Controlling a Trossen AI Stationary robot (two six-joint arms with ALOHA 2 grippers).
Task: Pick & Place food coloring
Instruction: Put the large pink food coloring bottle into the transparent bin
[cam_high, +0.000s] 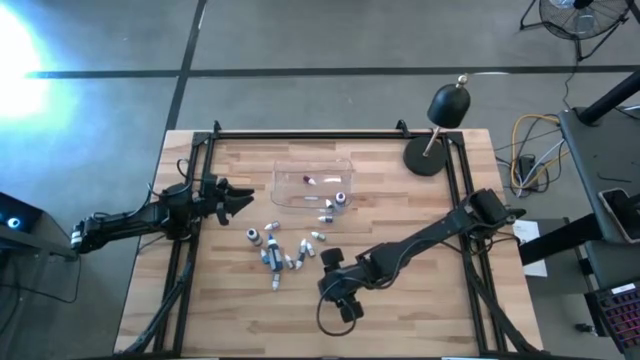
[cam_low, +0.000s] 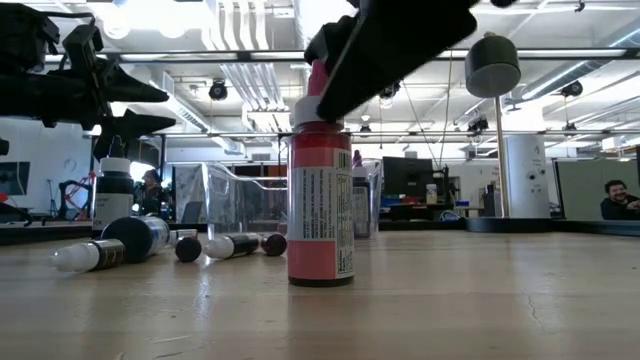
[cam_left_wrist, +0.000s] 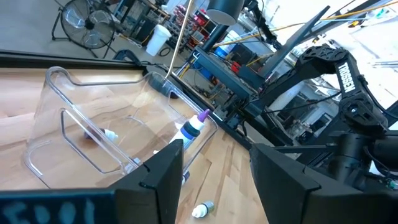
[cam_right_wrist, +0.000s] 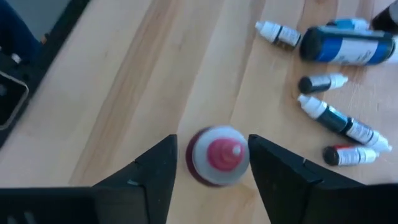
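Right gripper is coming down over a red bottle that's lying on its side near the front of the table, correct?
Not quite: the red bottle is standing upright, as the low view shows. The rest holds: the right gripper straddles its cap from above, near the table's front.

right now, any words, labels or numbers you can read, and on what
"TROSSEN": reads down the right arm's dark housing, in the left wrist view.
Red bottle: its white label carries print too small to read.
Lying bottles: labels blurred, unreadable.
Nothing else legible.
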